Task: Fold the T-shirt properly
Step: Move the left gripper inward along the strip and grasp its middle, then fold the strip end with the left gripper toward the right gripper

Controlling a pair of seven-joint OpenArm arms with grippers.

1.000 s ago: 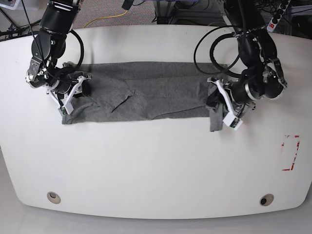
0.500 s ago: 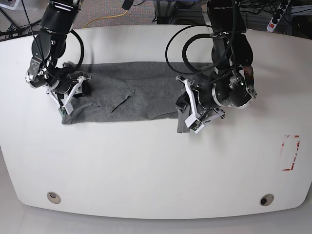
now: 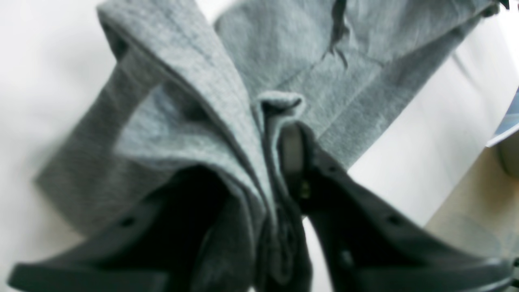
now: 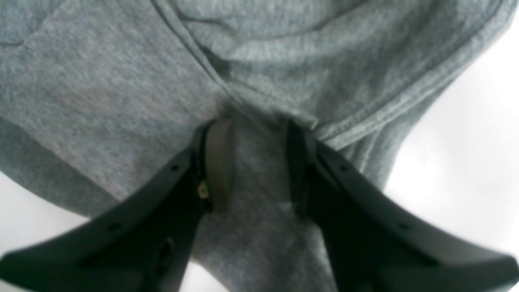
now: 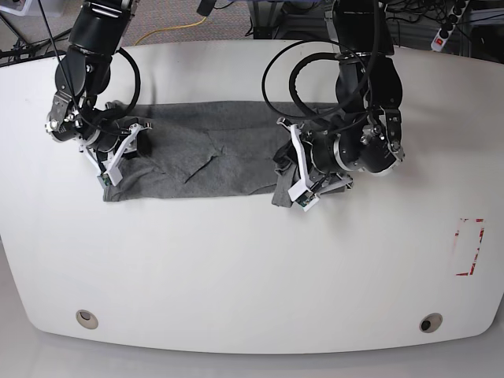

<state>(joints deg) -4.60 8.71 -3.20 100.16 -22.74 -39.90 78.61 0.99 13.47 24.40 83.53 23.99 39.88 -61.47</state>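
The grey T-shirt [image 5: 213, 150] lies as a long folded band across the far half of the white table [image 5: 252, 268]. My left gripper [image 5: 287, 177] is at the band's right end, near the table's middle. In the left wrist view it [image 3: 275, 138] is shut on a bunched fold of the T-shirt [image 3: 365, 73], which drapes over and hides one finger. My right gripper [image 5: 118, 153] is at the band's left end. In the right wrist view it [image 4: 257, 134] pinches a ridge of the T-shirt [image 4: 101, 89] beside a hemmed edge.
A red-taped rectangle [image 5: 470, 246] marks the table at the right. Two round holes [image 5: 87, 318] [image 5: 430, 322] sit near the front edge. Cables and a power strip [image 5: 449, 27] lie beyond the back edge.
My left arm has swept leftward from the table's right side to its middle, carrying the shirt's right end over the band. The right arm has barely moved.
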